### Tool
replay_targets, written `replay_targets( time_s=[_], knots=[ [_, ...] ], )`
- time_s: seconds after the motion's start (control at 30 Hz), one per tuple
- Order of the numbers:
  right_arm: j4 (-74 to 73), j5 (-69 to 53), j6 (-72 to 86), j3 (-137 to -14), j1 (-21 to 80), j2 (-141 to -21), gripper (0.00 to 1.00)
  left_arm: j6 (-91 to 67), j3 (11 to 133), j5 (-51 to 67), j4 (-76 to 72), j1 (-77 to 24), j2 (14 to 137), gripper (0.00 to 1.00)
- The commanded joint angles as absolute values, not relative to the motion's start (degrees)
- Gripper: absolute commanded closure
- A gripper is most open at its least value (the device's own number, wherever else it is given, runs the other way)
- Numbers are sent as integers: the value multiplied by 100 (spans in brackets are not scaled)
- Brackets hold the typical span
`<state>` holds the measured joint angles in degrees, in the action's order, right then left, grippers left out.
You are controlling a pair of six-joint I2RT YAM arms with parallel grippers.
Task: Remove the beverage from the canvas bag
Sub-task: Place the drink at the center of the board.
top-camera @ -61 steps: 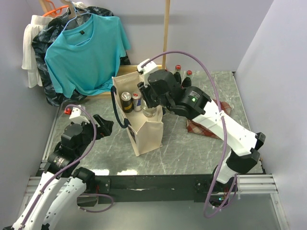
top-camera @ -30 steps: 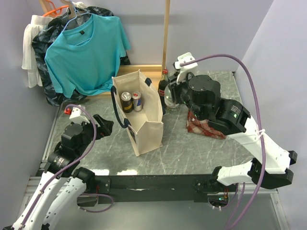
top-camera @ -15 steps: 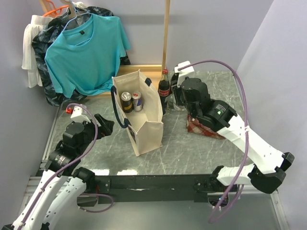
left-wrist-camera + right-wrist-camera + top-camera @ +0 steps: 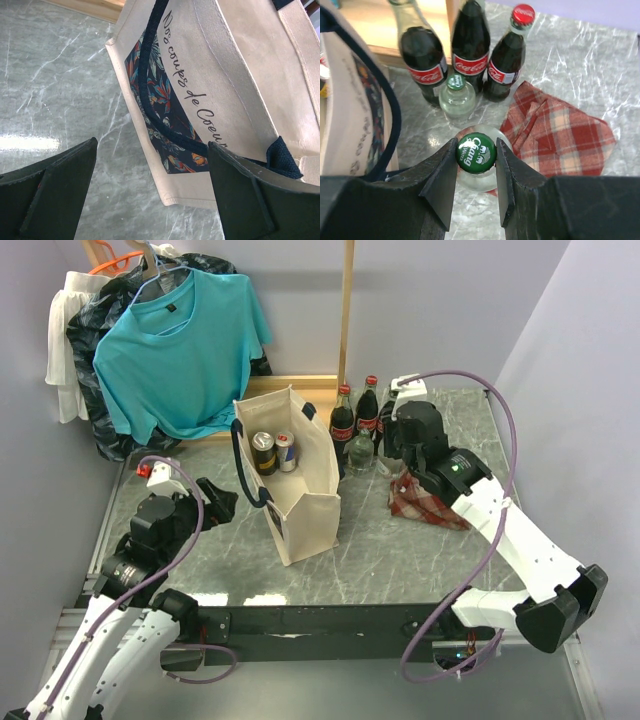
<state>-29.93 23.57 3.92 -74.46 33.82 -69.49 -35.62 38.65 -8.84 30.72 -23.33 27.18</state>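
My right arm had swung away from the bag (image 4: pixel 300 490) and out to the right. Two seconds earlier it stood over the bag's open mouth with the bottle (image 4: pixel 472 181) just lifted clear; now it was to the right of the bag, near the colas. My right claw (image 4: pixel 476 150) was closed narrow on the bottle's neck just under the green cap, one finger on either side. The bottle hung upright, near the cloth (image 4: pixel 560 135) and just in front of the small bottle (image 4: pixel 456 97) and the three colas (image 4: pixel 470 45). From my wrist I could not tell whether its base was touching the tabletop or hanging above it. The bag had not shifted and stood upright, well to the left of the bottle, with two cans (image 4: pixel 263 450) still inside. My left claw (image 4: pixel 152 190) had stayed beside the bag, wide open and holding nothing. I judged this bottle's removal all but done: it was outside the bag, and what remained was to set it down without knocking the others and let go. The cans looked like the next things to fetch.
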Motion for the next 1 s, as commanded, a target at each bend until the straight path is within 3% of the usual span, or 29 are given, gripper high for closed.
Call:
replay_targets(
  time_s=[0.0, 0.97],
  knots=[
    [-1574, 2355, 571, -7409, 3112, -6820, 100, -3542, 4008, -800, 2909, -2347, 2672, 4],
    [492, 2470, 1046, -6715, 2277, -8165, 100, -3560, 3981, -800, 2900, -2347, 2400, 4]
  ],
)
